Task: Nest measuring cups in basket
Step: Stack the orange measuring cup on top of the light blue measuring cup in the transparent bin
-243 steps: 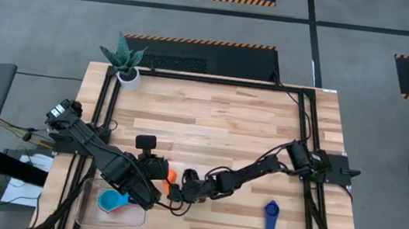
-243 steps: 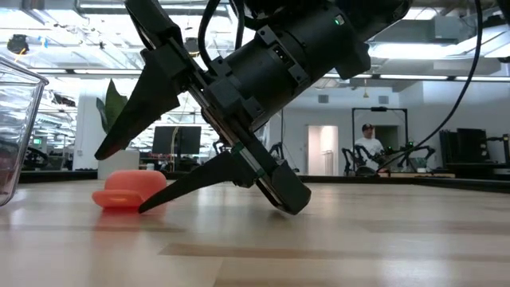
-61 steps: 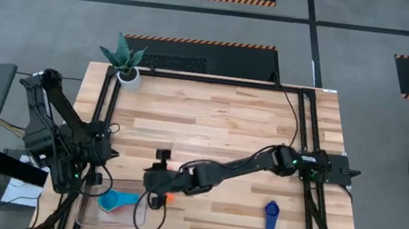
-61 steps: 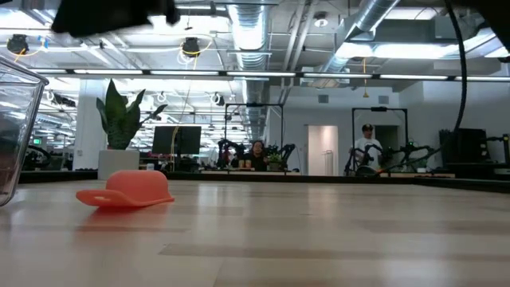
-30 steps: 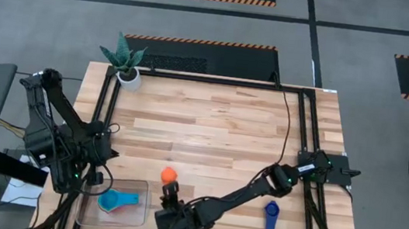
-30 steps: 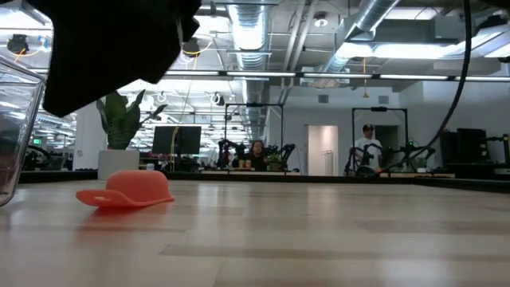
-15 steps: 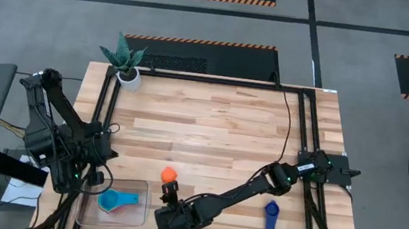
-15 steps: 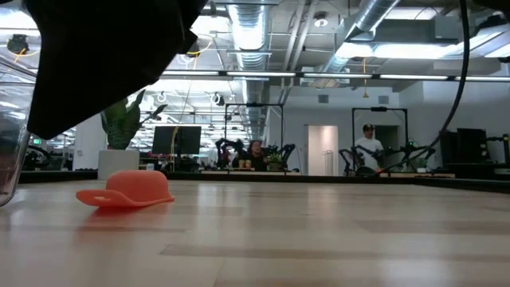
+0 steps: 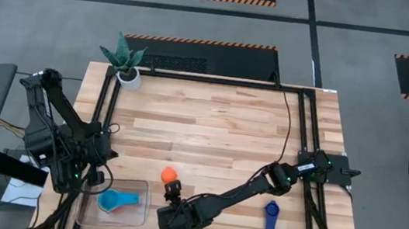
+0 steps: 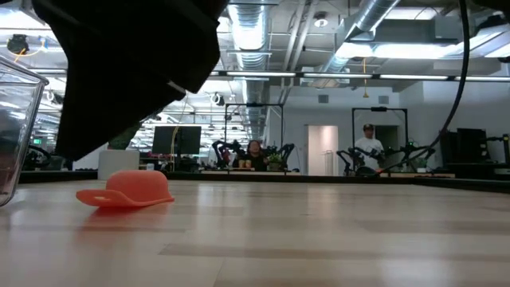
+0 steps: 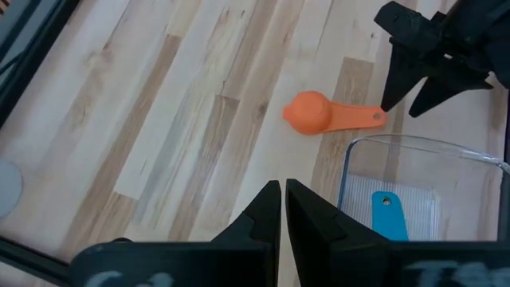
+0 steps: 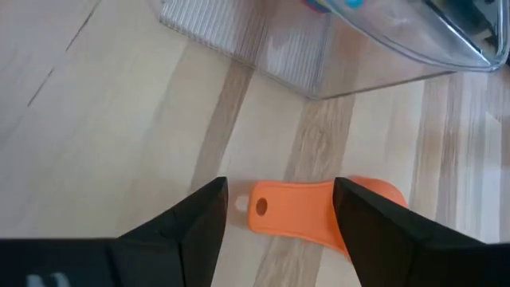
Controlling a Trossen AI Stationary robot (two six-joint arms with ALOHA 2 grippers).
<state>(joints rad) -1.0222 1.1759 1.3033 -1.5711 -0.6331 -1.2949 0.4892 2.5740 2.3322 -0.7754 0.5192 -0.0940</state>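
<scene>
1. Basket [image 9: 89,200]: clear tray at the table's front left, holding a light blue measuring cup [image 9: 109,201].
2. Red measuring cup [image 9: 169,175]: inverted on the wooden table [image 9: 220,116], just beside the basket.
3. Dark blue measuring cup [image 9: 270,216]: front right, well apart.
4. Right gripper [image 12: 275,209]: fingers spread, straddling the red cup's handle, gripping nothing.
5. Left gripper [image 11: 283,191]: clenched, empty, retracted at the left edge.
6. Room: potted plant [image 9: 125,58]; people at distant workstations.

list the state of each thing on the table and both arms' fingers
red cup: upside down on the wood, outside the basket, not held
light blue cup: lying in the basket
basket: on the table's near left corner, holding cups
dark blue cup: lying on the table near the right arm's base, untouched
right gripper: fingers open, over the red cup's handle
left gripper: fingers shut, pulled back, empty
</scene>
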